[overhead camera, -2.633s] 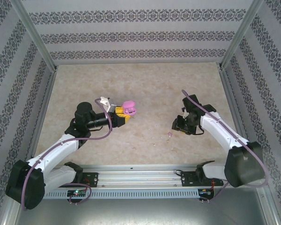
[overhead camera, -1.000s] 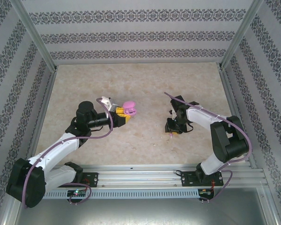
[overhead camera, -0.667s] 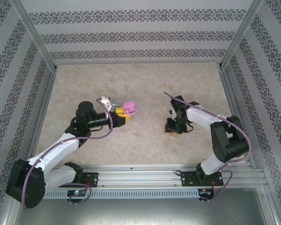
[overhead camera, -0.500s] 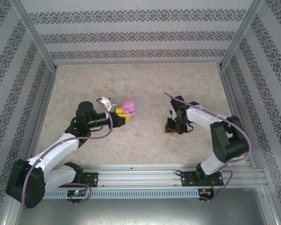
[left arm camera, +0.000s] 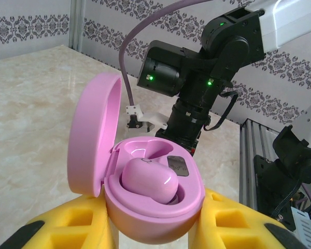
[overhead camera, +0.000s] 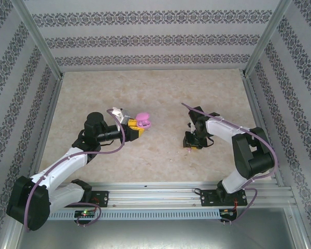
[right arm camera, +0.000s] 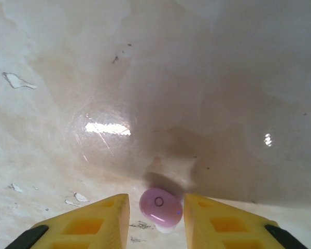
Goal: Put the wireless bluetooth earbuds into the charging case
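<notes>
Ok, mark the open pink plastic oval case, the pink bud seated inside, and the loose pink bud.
Open pink oval case (left arm camera: 90, 140), left wrist view, lid.
Seated pink bud (left arm camera: 147, 179), left wrist view, dome.
Loose pink bud (right arm camera: 160, 205), right wrist view, top.

**Arm cosmetics, both sides**
White link shells and black joint housings on left arm (overhead camera: 62, 163) and right arm (overhead camera: 233, 136). Purple cable (left arm camera: 123, 57) loops behind left claw (overhead camera: 140, 126) and right claw (overhead camera: 190, 145). Yellow pocketed fingers (right arm camera: 88, 225), black inserts. Green LEDs (left arm camera: 150, 78) behind right claw.
</notes>
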You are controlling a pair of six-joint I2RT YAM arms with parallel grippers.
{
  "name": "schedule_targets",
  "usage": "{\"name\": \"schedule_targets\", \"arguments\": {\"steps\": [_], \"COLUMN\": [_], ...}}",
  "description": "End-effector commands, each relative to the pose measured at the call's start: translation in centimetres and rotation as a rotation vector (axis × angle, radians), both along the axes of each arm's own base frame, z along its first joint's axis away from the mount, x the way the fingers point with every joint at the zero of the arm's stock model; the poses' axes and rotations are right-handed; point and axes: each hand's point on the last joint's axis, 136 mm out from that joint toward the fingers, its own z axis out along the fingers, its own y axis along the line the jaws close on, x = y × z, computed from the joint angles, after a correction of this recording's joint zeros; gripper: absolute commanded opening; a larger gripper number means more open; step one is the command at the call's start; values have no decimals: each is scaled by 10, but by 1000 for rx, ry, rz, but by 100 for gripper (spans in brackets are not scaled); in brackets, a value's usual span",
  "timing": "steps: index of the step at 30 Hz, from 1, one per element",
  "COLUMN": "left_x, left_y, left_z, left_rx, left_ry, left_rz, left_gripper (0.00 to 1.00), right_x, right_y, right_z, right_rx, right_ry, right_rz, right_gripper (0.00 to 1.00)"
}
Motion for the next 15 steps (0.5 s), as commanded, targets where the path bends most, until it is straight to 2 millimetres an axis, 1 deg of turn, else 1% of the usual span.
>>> {"name": "schedule_targets", "arguments": {"steps": [1, 9, 15], "left_x": [-5, -6, -6], "left_y": [-3, -2, -2], "left_z": [21, 22, 21], "left_rx": [-12, -8, -9], "left_ry": [-67, -70, -70], "left_rz": [-21, -19, -17], "left_gripper": [19, 19, 19], "right_x": [-7, -9, -10], "right_y": [-3, -4, 0], "right_z": [-9, -10, -11], "right_rx": [-28, -53, -57], "right_ry": [22, 30, 34], "right_rz": [13, 21, 28], "right_gripper": [32, 27, 26]}}
